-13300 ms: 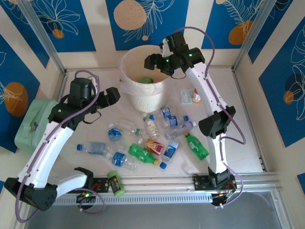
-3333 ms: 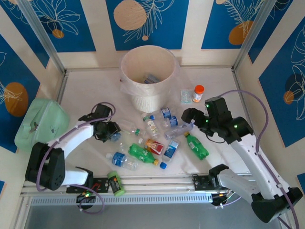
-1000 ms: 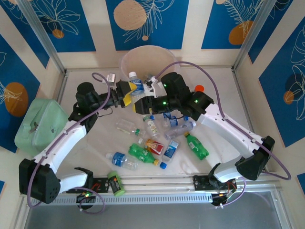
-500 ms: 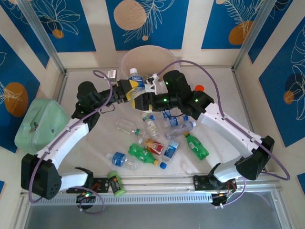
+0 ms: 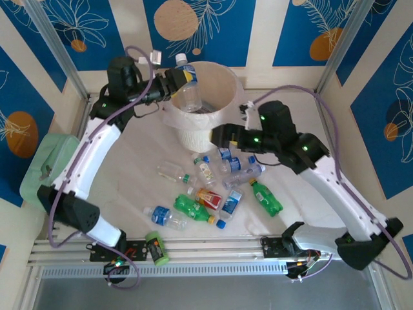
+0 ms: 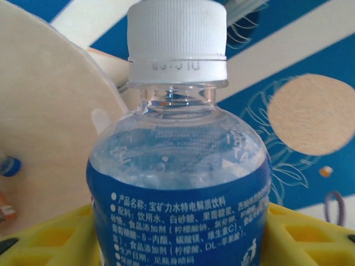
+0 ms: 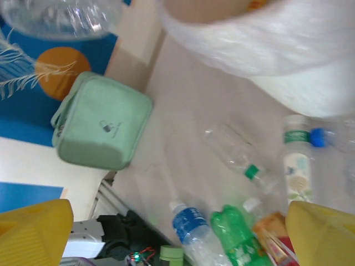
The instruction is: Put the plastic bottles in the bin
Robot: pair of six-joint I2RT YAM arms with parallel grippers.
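Blue panels printed with leaves and pale discs are seen behind a pale table [image 5: 142, 150] that is walled on three sides. A round white bin [image 5: 197, 134] with a thin liner is set at the middle of the table's far edge.

The left gripper [image 5: 182, 81] is raised to the bin's left rim, and a clear bottle [image 5: 188, 90] with a blue label and a white cap is pinched between its yellow fingers [image 6: 47, 238]. This held bottle is carried above the left part of the bin's opening, cap pointing up. From the left wrist, the bottle [image 6: 177, 183] is seen upright between the two fingers.

The right gripper [image 5: 218, 135] is held high, just beside the bin's near-right wall, and nothing is gripped by it. Its yellow fingers [image 7: 33, 233] are spread wide apart.

More bottles are scattered across the middle of the table, between the bin and the near edge. Among them are an empty clear one [image 5: 171, 171], a white-labelled one [image 5: 205, 172], a red-labelled one [image 5: 208, 197] and two green ones [image 5: 191, 208] [image 5: 266, 197]. A blue-labelled one [image 5: 164, 217] lies nearest the near edge.

A pale green box [image 5: 48, 165] is placed at the table's left edge. A short green-and-black cylinder [image 5: 157, 248] is seen on the rail at the near edge.
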